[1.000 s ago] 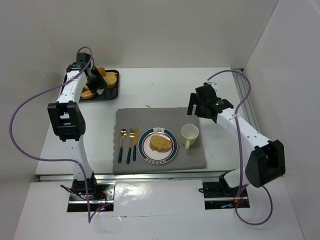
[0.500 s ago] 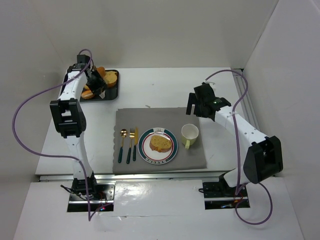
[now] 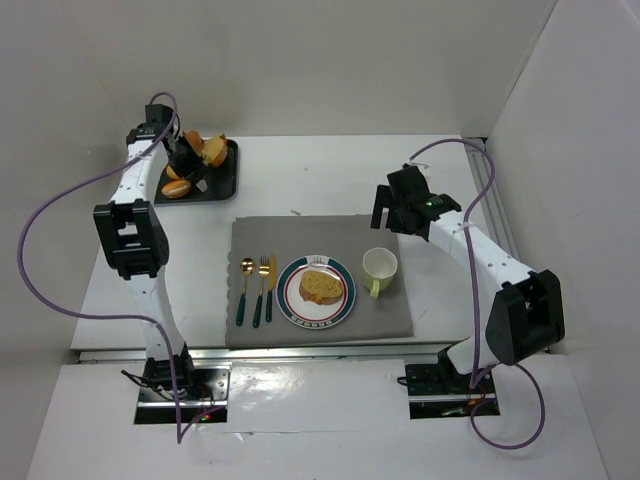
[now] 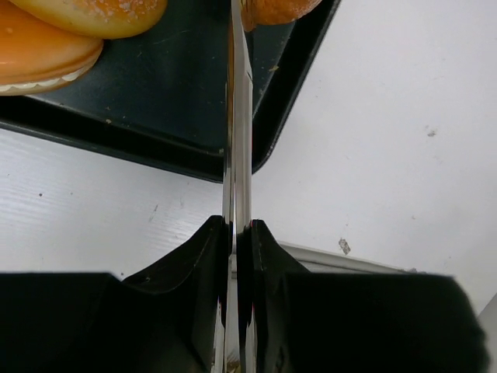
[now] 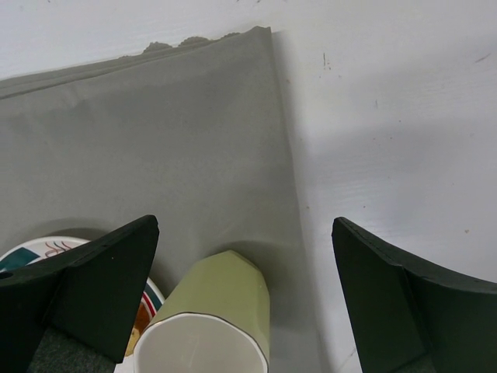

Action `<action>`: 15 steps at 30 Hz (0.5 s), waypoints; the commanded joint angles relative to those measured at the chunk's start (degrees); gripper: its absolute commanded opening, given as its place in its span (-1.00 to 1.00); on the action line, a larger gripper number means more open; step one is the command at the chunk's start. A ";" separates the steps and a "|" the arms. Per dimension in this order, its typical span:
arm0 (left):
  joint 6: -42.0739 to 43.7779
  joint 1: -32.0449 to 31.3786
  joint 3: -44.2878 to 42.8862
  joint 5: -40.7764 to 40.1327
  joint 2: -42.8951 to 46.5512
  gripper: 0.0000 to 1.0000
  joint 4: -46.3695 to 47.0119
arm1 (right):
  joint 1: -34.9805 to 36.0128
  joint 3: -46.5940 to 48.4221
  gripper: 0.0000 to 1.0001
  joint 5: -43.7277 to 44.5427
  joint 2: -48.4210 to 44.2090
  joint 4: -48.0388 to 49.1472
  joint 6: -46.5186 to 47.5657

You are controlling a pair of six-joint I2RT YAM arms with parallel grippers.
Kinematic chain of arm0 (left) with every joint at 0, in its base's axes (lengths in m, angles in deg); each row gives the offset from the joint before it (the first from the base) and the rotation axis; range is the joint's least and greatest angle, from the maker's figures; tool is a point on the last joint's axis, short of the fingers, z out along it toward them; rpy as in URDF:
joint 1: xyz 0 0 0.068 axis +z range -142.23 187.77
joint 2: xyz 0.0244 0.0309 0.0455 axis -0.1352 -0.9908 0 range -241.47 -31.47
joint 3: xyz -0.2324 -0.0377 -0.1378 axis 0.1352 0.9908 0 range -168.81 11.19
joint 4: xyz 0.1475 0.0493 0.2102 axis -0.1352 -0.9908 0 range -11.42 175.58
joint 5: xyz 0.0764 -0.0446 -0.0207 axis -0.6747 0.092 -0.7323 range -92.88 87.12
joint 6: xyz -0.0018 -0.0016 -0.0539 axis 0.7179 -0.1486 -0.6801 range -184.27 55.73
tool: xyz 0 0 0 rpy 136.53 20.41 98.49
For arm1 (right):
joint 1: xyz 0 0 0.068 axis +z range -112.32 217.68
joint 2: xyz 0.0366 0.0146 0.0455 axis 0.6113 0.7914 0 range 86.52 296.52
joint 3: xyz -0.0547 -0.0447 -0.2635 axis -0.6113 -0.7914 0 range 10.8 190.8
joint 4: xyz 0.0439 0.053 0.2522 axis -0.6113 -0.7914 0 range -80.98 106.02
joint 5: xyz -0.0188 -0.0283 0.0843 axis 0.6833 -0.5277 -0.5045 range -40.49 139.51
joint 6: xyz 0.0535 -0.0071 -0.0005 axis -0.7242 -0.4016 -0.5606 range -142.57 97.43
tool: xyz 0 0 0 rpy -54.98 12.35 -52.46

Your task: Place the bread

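One toasted bread slice (image 3: 322, 288) lies on the striped plate (image 3: 340, 305) on the grey mat. More bread (image 3: 214, 151) lies at the back of the black tray (image 3: 228, 175), and its edge shows at the top of the left wrist view (image 4: 273, 8). My left gripper (image 3: 188, 163) is over the tray. Its thin fingers (image 4: 242, 116) are closed on a piece of bread. My right gripper (image 3: 392, 208) is open and empty above the mat's far right corner. In the right wrist view (image 5: 245, 225) it is just behind the green cup (image 5: 225, 299).
Round glossy buns (image 4: 46, 47) lie in the tray's left part (image 3: 177, 187). A gold spoon (image 3: 245, 290), fork (image 3: 261, 290) and knife (image 3: 271, 285) lie left of the plate. The green cup (image 3: 379, 267) stands right of the plate. White walls enclose the table.
My left gripper has shifted back and to the left over the tray. My right gripper has moved slightly left. The bread on the plate has not moved.
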State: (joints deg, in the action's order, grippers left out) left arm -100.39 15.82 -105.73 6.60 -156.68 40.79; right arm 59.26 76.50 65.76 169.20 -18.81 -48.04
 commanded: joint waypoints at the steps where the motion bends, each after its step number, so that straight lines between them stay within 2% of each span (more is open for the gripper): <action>1: 1.83 0.65 -1.64 2.38 7.69 -1.00 0.42 | -0.31 2.60 1.00 -0.17 -0.58 1.78 -0.28; 15: 6.13 0.65 9.25 7.39 22.62 -1.00 -0.12 | -0.31 0.49 1.00 -1.92 -4.01 1.78 -0.28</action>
State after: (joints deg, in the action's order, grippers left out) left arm -97.13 16.26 -98.10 11.21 -139.43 40.15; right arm 59.26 76.47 63.82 168.15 -18.75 -48.22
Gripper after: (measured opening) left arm 0.302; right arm 0.999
